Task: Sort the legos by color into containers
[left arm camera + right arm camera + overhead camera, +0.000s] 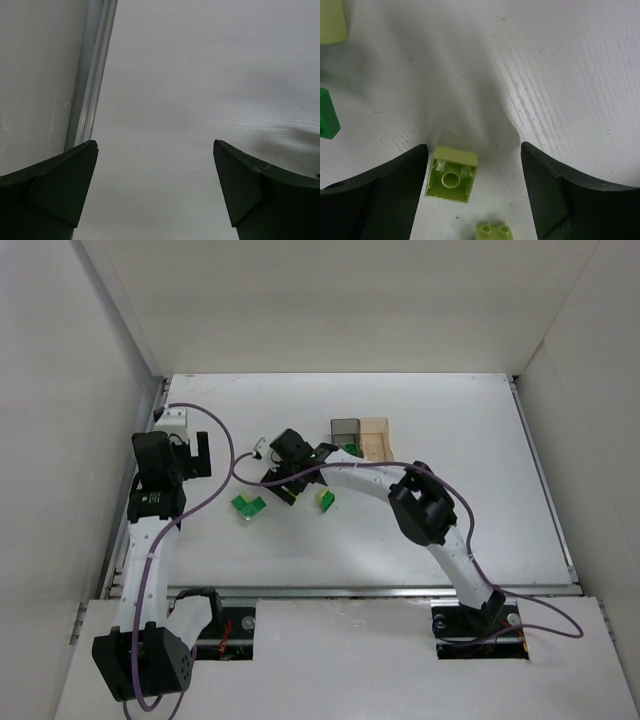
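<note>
My right gripper [283, 487] [474, 146] is open and low over the table. An upside-down pale yellow-green lego [451, 174] lies between its fingers, close to the left one. A second pale lego [493, 231] lies near it. A dark green lego [327, 120] and another pale one [332, 22] show at the left edge. In the top view, dark green legos [248, 505] and a pale lego [325, 498] lie mid-table. The smoky grey container [345, 430] and the pale orange container [376, 435] stand behind, with a green lego [351, 448] inside the grey one. My left gripper [203, 450] [155, 145] is open and empty.
A metal rail [92, 75] runs along the table's left edge, close to the left gripper. White walls enclose the table on the left, back and right. The right arm's purple cable [350, 468] arcs over the middle of the table.
</note>
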